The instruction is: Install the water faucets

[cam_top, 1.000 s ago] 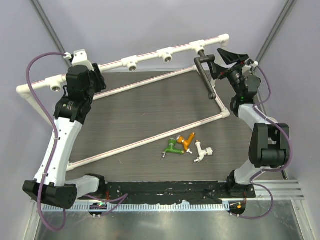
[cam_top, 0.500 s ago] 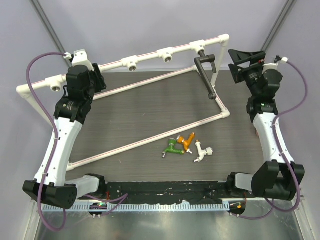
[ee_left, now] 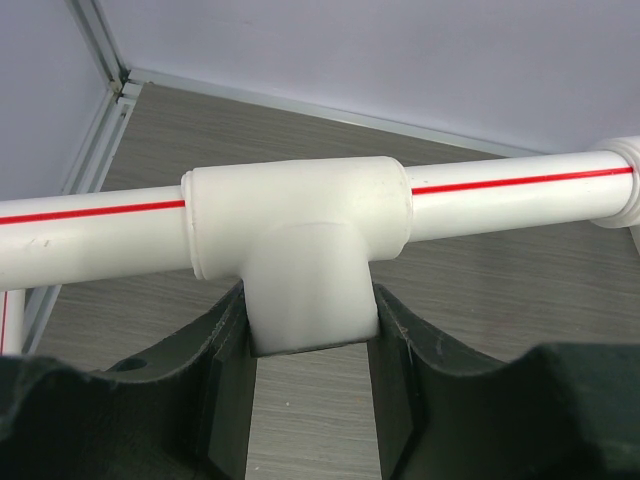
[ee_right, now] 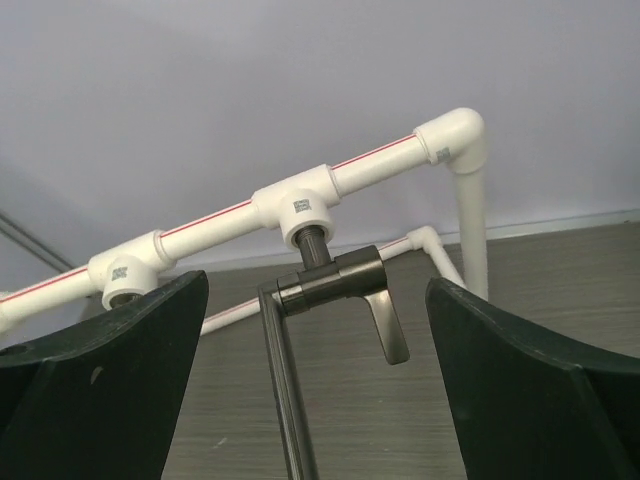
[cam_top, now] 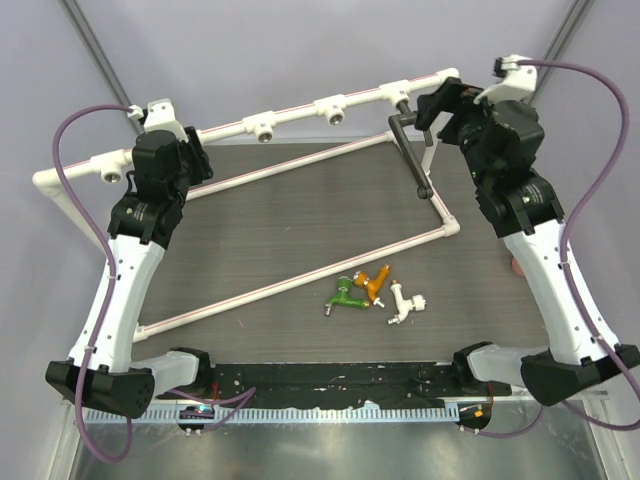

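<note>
The black faucet sits screwed into the rightmost tee socket of the white pipe frame, with its long tube hanging down over the table. In the right wrist view the black faucet lies between my fingers. My right gripper is open wide, just right of its handle and not touching it. The green, orange and white faucets lie loose together at the front middle. My left gripper is shut on the stub of a tee socket of the frame.
The frame's low pipes cross the dark table diagonally. Two open tee sockets stand on the back rail, and another stands at far left. Grey walls close in behind and at both sides.
My right arm has lifted and swung, bringing its open gripper from the right back to the black faucet's handle. The left arm and the loose faucets have not moved.
</note>
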Controlling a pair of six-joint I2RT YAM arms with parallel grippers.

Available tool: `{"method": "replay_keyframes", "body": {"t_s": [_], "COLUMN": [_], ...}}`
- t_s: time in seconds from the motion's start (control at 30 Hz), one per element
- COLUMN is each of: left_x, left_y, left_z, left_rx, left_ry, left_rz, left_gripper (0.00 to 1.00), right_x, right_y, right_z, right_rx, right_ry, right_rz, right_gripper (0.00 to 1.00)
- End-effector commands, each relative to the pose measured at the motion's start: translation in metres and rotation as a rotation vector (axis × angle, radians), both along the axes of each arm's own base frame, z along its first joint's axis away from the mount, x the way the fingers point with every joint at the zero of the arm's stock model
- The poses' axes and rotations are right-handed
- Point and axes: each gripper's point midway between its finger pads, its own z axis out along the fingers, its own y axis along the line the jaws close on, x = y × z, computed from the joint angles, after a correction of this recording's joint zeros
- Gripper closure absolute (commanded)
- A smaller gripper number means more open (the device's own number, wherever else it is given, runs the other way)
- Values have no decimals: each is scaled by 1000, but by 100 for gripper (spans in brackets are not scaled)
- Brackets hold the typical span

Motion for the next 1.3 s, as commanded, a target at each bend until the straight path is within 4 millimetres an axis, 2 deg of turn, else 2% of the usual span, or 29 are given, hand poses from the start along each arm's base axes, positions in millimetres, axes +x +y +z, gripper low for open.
{"method": "replay_keyframes", "body": {"t_s": [0.0,0.1,0.17,0.2,0.27,0.3,0.33,0.57,0.73,0.93,1.1,1.13,1.27], "left_x": [-12,-12,-11,-11,-11,-11,-11,-11,-12,-12,-13,-12,-12], "left_y": [35,34,34,34,34,34,34,34,35,35,35,35,35], "left_z": [30,29,28,28,28,28,28,28,29,30,30,30,30], "left_rx": [13,13,14,14,13,14,13,15,16,16,18,18,17], "left_ry": [-89,-87,-84,-84,-84,-83,-84,-84,-87,-88,-89,-88,-88], "left_rz": [143,141,140,141,140,140,138,140,141,141,143,142,142], "left_gripper": [100,100,100,100,100,100,100,100,100,100,100,100,100], "right_x": [2,5,5,6,9,6,12,25,34,43,48,50,52], "right_y": [1,23,31,41,48,45,51,37,40,41,44,43,41], "right_z": [-20,-26,-23,-29,-32,-28,-36,-44,-54,-57,-61,-62,-62], "right_rx": [-383,-538,-630,-675,-773,-800,-845,-1003,-1104,-1141,-1157,-1157,-1138], "right_ry": [131,160,159,174,189,197,219,297,326,331,337,340,343], "right_rz": [-115,-115,-125,-134,-146,-201,-215,-453,-498,-560,-560,-562,-547], "right_gripper": [5,5,5,5,4,4,4,6,11,19,31,37,48]}}
